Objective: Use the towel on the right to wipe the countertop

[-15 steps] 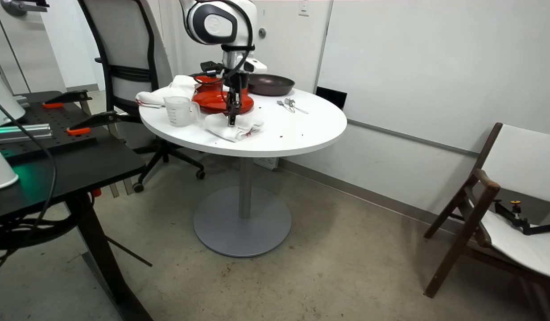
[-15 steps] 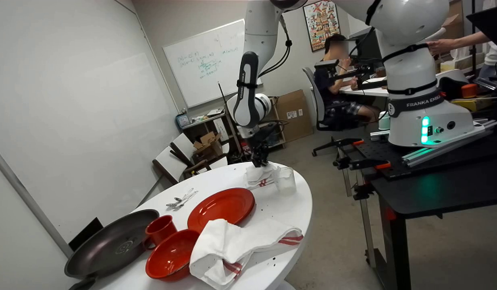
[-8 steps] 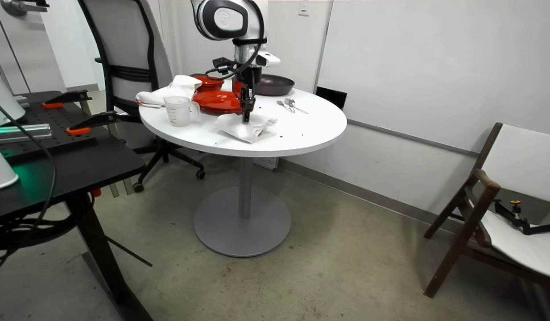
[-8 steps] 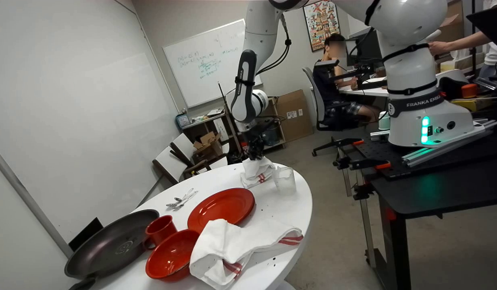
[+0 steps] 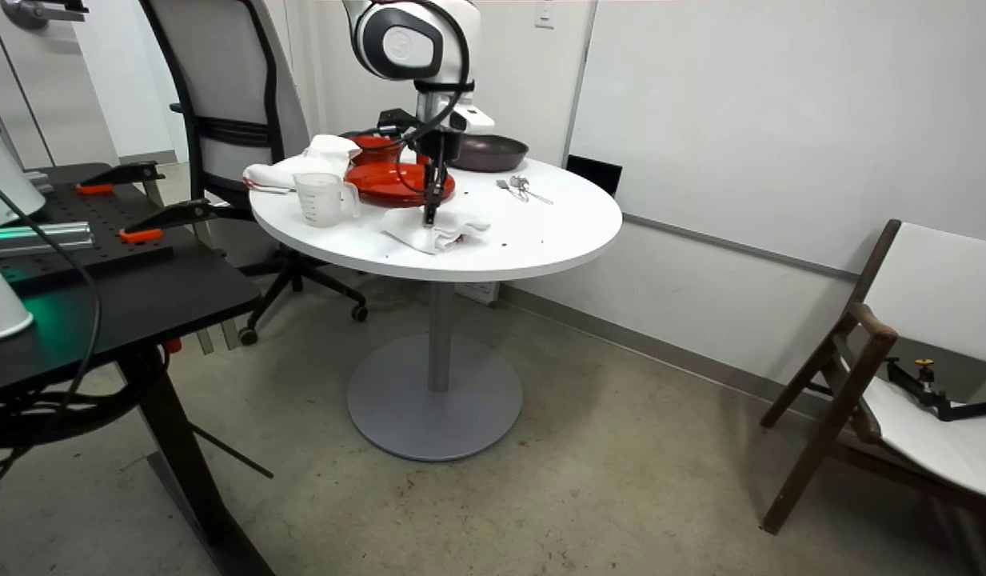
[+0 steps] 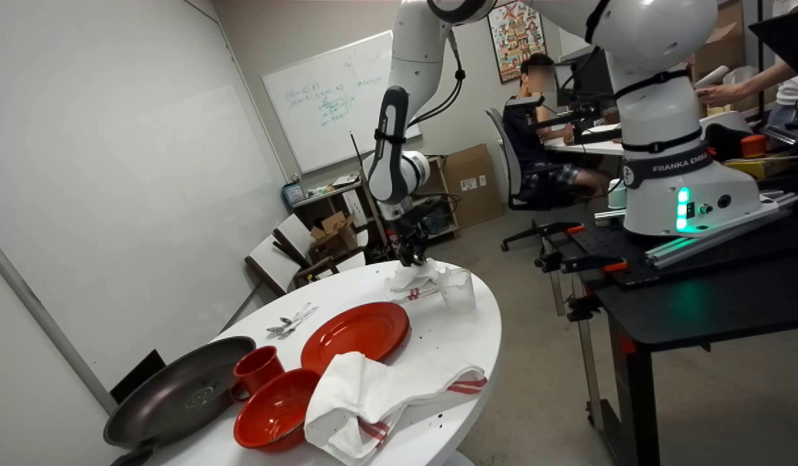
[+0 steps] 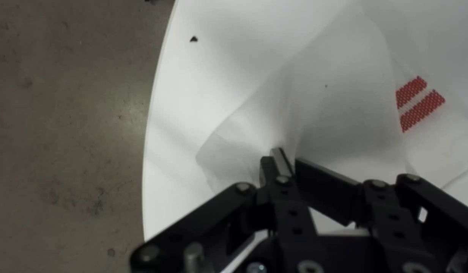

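A white towel with red stripes lies bunched on the white round tabletop. In an exterior view it lies behind the clear measuring cup. My gripper points down at the towel. In the wrist view, the fingertips are closed together on a pinched fold of the towel, close to the table edge. Dark crumbs lie on the tabletop, one crumb beyond the towel in the wrist view and another crumb in an exterior view. The tabletop under the towel is hidden.
A second white towel with red stripes lies by a red bowl, red mug and red plates. A dark pan and metal utensils are on the table. A black office chair stands behind.
In an exterior view my gripper moved right with the towel, rising a little, then came down and slightly back left. The towel lies flatter now than half a second ago.
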### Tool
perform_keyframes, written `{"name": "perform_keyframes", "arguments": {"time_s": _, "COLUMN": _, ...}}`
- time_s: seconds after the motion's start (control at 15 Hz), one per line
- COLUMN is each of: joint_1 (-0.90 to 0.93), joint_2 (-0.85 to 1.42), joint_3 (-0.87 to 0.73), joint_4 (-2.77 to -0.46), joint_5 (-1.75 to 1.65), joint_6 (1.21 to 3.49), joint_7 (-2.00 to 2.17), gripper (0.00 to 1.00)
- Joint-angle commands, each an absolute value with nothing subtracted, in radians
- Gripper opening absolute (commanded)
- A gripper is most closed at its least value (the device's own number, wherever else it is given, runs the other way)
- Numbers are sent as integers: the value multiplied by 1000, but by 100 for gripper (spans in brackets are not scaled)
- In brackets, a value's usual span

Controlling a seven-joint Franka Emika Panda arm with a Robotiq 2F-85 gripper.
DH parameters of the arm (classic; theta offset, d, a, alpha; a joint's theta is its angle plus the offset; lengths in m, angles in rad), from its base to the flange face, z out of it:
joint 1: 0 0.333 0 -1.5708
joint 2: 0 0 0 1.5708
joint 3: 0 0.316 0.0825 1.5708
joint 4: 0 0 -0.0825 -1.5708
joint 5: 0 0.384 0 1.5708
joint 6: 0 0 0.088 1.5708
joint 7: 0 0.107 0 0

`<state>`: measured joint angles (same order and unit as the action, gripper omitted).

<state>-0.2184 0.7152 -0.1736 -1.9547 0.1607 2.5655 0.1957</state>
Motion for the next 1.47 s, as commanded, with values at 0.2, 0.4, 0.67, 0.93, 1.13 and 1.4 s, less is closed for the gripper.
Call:
{"name": "perform_keyframes", "arguments": {"time_s": 0.2, "joint_1": -187, "joint_2": 724, "joint_3": -145, "joint_4": -2022, "joint_5": 172, "joint_6": 2539, "joint_7": 209, "gripper": 1}}
{"name": "perform_keyframes", "arguments": {"time_s": 0.4, "joint_1": -180, "joint_2": 719, "joint_3": -140, "joint_4": -2039, "joint_5": 171, "joint_6": 2539, "joint_7": 203, "gripper": 1}}
{"name": "perform_keyframes", "arguments": {"time_s": 0.67, "joint_1": -166, "joint_2": 709, "joint_3": -142, "joint_4": -2055, "joint_5": 160, "joint_6": 2545, "joint_7": 199, "gripper": 1}}
{"name": "perform_keyframes", "arguments": {"time_s": 0.93, "joint_1": -137, "joint_2": 700, "joint_3": -168, "joint_4": -2063, "joint_5": 134, "joint_6": 2525, "joint_7": 221, "gripper": 1}}
{"name": "perform_keyframes", "arguments": {"time_s": 1.13, "joint_1": -125, "joint_2": 706, "joint_3": -196, "joint_4": -2041, "joint_5": 105, "joint_6": 2518, "joint_7": 223, "gripper": 1}}
{"name": "perform_keyframes", "arguments": {"time_s": 1.4, "joint_1": -123, "joint_2": 710, "joint_3": -229, "joint_4": -2021, "joint_5": 79, "joint_6": 2516, "joint_7": 230, "gripper": 1}}
